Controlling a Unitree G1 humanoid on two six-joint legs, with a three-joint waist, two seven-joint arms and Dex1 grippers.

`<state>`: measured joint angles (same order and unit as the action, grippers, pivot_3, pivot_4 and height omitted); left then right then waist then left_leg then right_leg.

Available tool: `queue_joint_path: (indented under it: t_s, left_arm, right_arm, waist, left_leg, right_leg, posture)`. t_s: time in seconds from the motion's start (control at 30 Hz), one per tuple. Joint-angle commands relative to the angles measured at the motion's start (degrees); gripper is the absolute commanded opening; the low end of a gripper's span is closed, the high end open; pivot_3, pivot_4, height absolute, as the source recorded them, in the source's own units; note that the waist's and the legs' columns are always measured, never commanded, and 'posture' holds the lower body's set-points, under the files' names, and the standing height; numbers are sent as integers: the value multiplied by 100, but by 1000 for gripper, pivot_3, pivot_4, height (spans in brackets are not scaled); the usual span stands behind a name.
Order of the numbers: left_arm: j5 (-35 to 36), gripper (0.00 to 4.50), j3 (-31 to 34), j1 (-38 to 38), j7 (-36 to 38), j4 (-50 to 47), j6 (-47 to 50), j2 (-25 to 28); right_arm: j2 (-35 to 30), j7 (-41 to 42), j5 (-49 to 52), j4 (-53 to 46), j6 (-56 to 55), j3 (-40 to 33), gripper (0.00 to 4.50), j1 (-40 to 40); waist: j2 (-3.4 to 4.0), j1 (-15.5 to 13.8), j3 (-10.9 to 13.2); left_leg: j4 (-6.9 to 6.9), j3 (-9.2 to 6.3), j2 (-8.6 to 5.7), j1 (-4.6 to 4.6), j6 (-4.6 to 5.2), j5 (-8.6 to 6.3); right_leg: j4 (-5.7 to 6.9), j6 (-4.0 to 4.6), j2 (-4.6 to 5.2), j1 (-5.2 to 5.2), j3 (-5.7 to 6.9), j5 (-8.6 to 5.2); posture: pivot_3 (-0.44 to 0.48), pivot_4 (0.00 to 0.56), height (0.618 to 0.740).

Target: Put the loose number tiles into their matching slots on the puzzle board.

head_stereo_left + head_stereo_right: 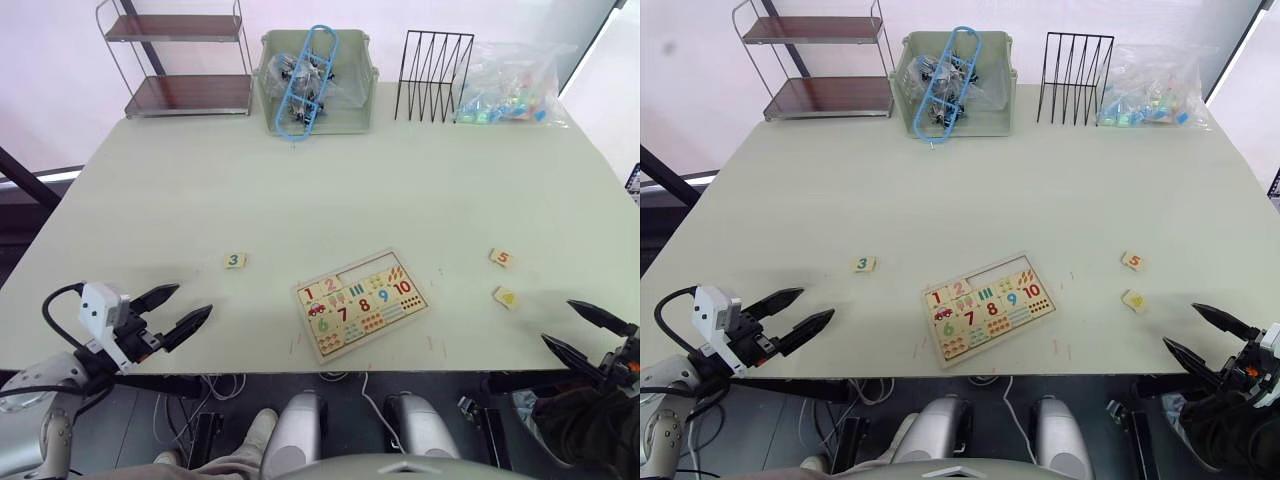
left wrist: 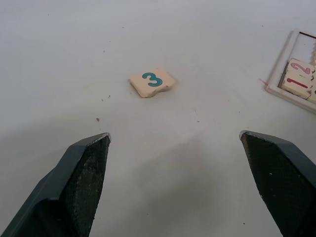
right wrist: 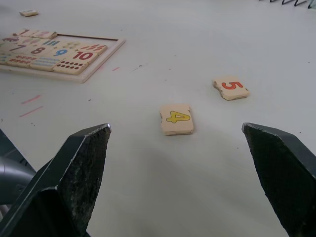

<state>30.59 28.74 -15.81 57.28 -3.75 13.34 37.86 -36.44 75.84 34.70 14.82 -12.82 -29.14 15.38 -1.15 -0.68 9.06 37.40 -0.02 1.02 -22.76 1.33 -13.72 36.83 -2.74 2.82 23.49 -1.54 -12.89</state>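
Left end effector (image 1: 170, 309) open, tile 3 (image 2: 152, 82) just ahead. Right end effector (image 1: 587, 331) open, tile 4 (image 3: 177, 119) ahead, tile 5 (image 3: 230, 88) beyond.

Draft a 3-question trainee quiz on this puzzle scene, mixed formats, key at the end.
1. True or false: the 3 tile already sits in the puzzle board.
2. Which loose tile lies nearest the right end effector? A) 3 B) 4 C) 5
3. Fill in: both the left end effector and the right one are ____.

Key: 1 false, it lies on the table on the board's left. 2 B, the 4 tile, with the 5 tile beyond. 3 open.
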Motion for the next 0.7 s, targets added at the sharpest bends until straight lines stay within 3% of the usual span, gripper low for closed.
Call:
queue_joint_path:
  t_s: [0.03, 0.33, 0.7]
  left_arm:
    - [51, 4454, 84, -22, 26, -139, -79, 77]
    - [1, 4454, 21, 175, 113, 6, -143, 179]
    - [-336, 4454, -454, 1279, 791, 1195, -567, 726]
  right_arm:
    - [-11, 23, 72, -51, -98, -149, 4500, 31]
    - [19, 51, 127, -230, -86, -133, 4500, 90]
    - [134, 291, 490, -1029, 193, -52, 4500, 362]
  waist:
    - [0, 0, 0]
    - [0, -7, 0]
    - [1, -4, 0]
  left_leg:
    - [0, 0, 0, 0, 0, 0]
    - [0, -1, 0, 0, 0, 0]
    - [0, -1, 0, -1, 0, 0]
  right_leg:
    - [0, 0, 0, 0, 0, 0]
    - [0, 0, 0, 0, 1, 0]
    - [-1, -1, -2, 0, 3, 0]
  posture:
    - [0, 150, 740]
    - [0, 150, 740]
    - [0, 150, 740]
